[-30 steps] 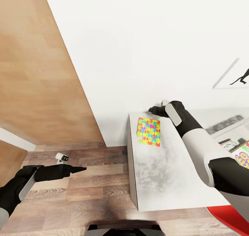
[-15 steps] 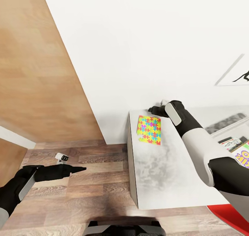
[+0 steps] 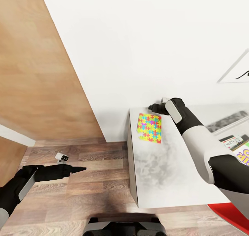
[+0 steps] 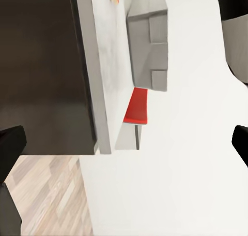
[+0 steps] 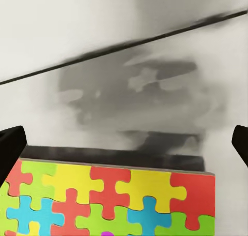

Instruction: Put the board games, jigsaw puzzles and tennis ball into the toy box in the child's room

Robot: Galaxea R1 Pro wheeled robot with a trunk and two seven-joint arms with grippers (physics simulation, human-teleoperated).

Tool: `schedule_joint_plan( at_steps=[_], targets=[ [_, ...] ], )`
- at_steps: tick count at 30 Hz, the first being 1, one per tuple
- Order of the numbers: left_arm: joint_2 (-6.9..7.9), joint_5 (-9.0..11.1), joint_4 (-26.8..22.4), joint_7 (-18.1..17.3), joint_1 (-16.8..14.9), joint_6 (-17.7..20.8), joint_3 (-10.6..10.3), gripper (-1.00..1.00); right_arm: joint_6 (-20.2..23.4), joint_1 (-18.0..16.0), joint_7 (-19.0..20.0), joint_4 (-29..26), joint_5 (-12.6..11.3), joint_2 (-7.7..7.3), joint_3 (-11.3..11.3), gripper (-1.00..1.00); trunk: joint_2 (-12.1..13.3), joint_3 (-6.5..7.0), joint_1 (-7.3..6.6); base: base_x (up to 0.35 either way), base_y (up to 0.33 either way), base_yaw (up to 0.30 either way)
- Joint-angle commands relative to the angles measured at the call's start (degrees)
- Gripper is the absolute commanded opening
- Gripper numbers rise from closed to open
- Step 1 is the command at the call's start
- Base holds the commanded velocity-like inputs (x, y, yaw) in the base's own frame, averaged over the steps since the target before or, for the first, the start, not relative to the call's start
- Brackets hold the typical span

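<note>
One jigsaw puzzle [image 3: 149, 128] of bright interlocking pieces lies flat near the left end of the pale grey table [image 3: 162, 173]. My right gripper [image 3: 154, 108] hovers open just beyond the puzzle's far edge, close to the white wall. In the right wrist view the puzzle [image 5: 113, 202] lies below the spread fingertips [image 5: 10, 148], with nothing between them. My left gripper [image 3: 81, 168] is open and empty over the wood floor, left of the table. The toy box [image 3: 221, 134] sits at the table's right with printed board games [image 3: 238, 144] inside it.
The white wall [image 3: 138, 56] runs right behind the table. A wooden door panel [image 3: 38, 91] stands at the left. A red chair [image 3: 230, 213] is at the table's near right corner, also red in the left wrist view [image 4: 138, 106]. Wood floor [image 3: 86, 194] lies left of the table.
The whole head view has shifted slightly, so the camera moved. Both arms keep about the same place relative to the table and puzzle.
</note>
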Motion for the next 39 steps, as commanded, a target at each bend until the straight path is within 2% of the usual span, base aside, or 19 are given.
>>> schedule_joint_plan(
  at_steps=[1,22,39],
  targets=[
    [0.07,0.3,0.0,-0.1,-0.05,0.6,-0.23,1.0,0.13,-0.14,-0.52,-0.04,-0.61,-0.08,0.36,1.0,-0.1,-0.18,0.03,0.0,0.0,0.0],
    [0.07,0.35,0.06,-0.17,-0.05,-0.3,-0.21,1.0,-0.67,0.11,-0.52,-0.05,-0.49,0.34,0.65,1.0,-0.1,-2.15,0.03,0.0,0.0,0.0],
    [0.11,0.38,0.2,-0.25,-0.05,-0.58,-0.15,1.0,-0.27,0.11,-0.43,-0.06,-0.53,0.41,0.54,1.0,-0.1,-2.34,0.03,-0.051,0.015,0.0]
  ],
)
